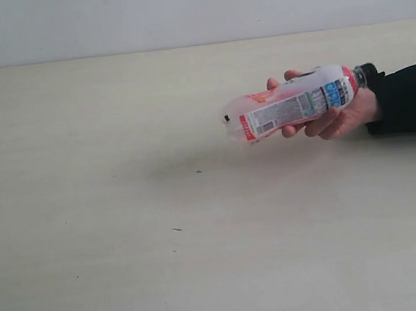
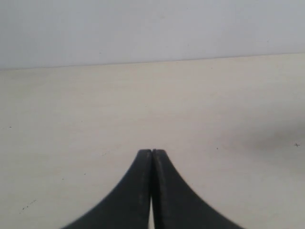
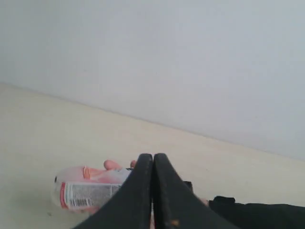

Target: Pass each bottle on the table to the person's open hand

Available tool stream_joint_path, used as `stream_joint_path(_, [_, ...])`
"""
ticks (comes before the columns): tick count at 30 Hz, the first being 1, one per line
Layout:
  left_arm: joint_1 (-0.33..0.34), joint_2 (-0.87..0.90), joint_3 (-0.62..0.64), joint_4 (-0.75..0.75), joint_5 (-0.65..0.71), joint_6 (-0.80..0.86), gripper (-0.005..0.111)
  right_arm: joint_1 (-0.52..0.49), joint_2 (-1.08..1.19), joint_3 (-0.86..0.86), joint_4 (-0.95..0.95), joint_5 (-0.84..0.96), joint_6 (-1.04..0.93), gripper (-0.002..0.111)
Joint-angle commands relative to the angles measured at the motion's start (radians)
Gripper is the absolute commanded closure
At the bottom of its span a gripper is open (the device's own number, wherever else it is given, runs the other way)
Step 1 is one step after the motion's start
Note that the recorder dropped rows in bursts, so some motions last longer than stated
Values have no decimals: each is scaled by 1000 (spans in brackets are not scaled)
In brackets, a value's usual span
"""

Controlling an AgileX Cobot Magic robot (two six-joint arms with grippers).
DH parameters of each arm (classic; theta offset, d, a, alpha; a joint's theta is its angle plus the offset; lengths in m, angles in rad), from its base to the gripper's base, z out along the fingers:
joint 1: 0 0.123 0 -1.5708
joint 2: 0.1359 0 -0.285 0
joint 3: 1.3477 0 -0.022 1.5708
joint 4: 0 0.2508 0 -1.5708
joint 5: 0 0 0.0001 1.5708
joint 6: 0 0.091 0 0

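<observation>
Person's hand (image 1: 346, 121) comes in from the right edge, fingers curled round a pinkish-labelled, black-capped bottle (image 1: 291, 107). The bottle is held nearly level, base tipped slightly down, cap toward the black sleeve (image 1: 405, 97). Left jaws clenched on nothing, tips touching. Right jaws clenched on nothing, near the held bottle. Pale cream wood-grain counter (image 1: 126, 219) with tiny dark specks; plain pale wall (image 1: 182, 13) behind.
</observation>
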Motion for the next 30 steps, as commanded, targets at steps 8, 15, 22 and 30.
stream_joint_path(8, [-5,-5,3,-3,-3,-4,104,1,-53,6,60,9,50,108])
stream_joint_path(15, [-5,-5,3,-3,-3,-4,104,1,-53,6,60,9,50,108])
stream_joint_path(22, [-5,-5,3,-3,-3,-4,104,1,-53,6,60,9,50,108])
stream_joint_path(30, [-5,-5,3,-3,-3,-4,104,-80,-96,6,64,9,50,108])
